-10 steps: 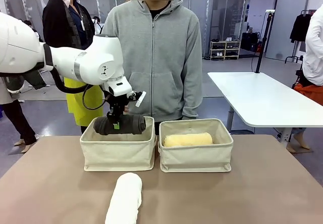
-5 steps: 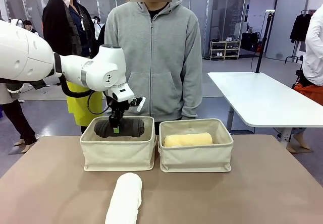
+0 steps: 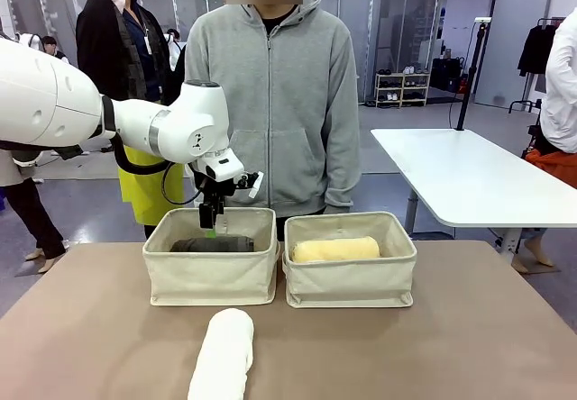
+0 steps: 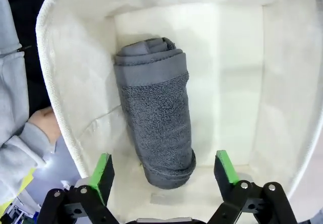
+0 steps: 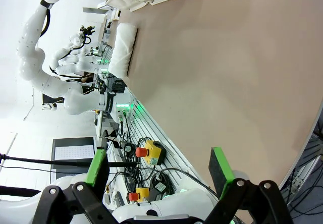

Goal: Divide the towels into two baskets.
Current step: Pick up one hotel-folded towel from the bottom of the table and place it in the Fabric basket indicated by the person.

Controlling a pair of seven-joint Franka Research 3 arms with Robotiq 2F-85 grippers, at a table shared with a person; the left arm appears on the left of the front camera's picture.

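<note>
The dark grey towel (image 3: pixel 212 244) lies in the bottom of the left basket (image 3: pixel 210 278). My left gripper (image 3: pixel 213 223) hangs just above it, open and holding nothing. From the left wrist view, the grey roll (image 4: pixel 156 128) rests lengthwise against one wall of the basket (image 4: pixel 75 82), below my open left gripper (image 4: pixel 164 169). A pale yellow towel (image 3: pixel 335 250) lies in the right basket (image 3: pixel 350 285). A white towel (image 3: pixel 224 355) lies on the table in front of the baskets. My right gripper (image 5: pixel 157 169) is open over bare table, far from the white towel (image 5: pixel 123 50).
A person in a grey hoodie (image 3: pixel 275 103) stands right behind the baskets, one hand (image 4: pixel 43 123) near the left basket's rim. The brown table (image 3: pixel 433 346) has free room to the right and left of the white towel. A white table (image 3: pixel 460 179) stands beyond.
My left gripper opened and let go of the dark grey towel, which dropped from rim height to the bottom of the left basket. The gripper sank slightly.
</note>
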